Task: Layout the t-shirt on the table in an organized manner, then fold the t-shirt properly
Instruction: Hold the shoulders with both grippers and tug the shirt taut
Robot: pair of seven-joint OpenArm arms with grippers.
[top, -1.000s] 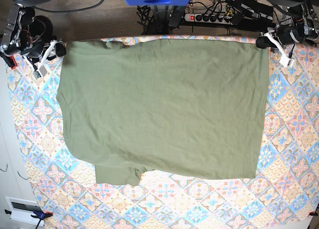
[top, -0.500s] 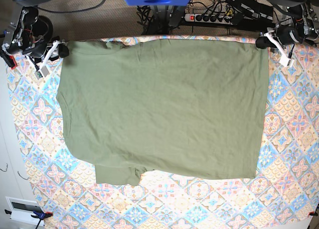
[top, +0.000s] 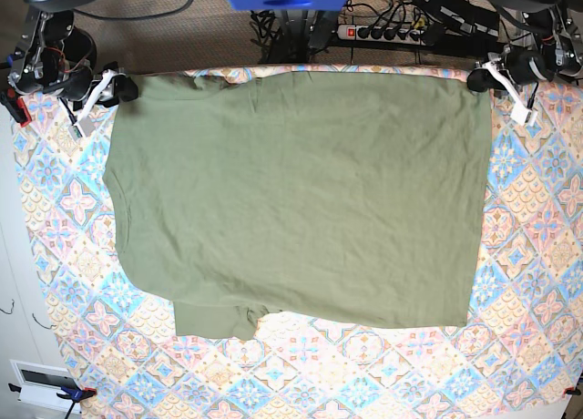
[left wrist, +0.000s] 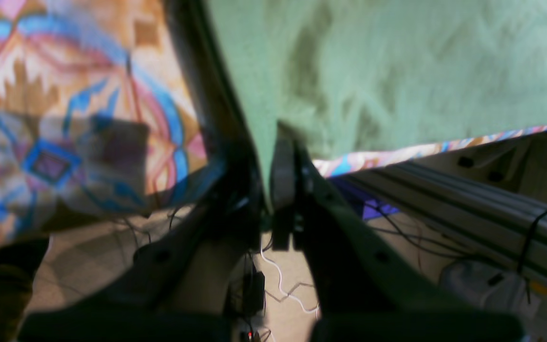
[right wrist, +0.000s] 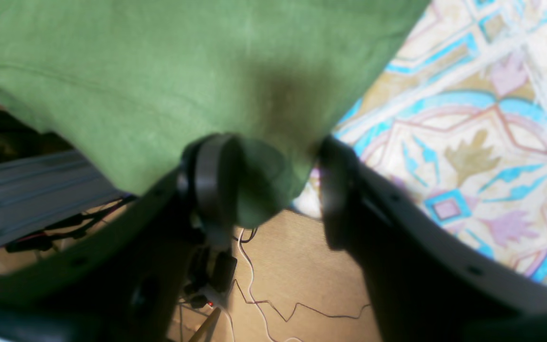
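One garment fills the scene: the t-shirt (top: pixel 296 200), olive green, lies spread flat over most of the table (top: pixel 537 282), whose patterned cloth shows bare along the near edge and both sides. Its near hem is uneven, with a sleeve folded beneath at the near left of the base view. At the far edge, both arms meet the shirt's far corners. The left gripper (left wrist: pixel 273 190) has its fingers pressed together, pinching the fabric's corner between them. The right gripper (right wrist: pixel 264 185) has its fingers spread apart, with the shirt's corner draped loosely between them over the table edge. Beyond the table, a power strip (top: pixel 387 32) and cables lie on the floor.
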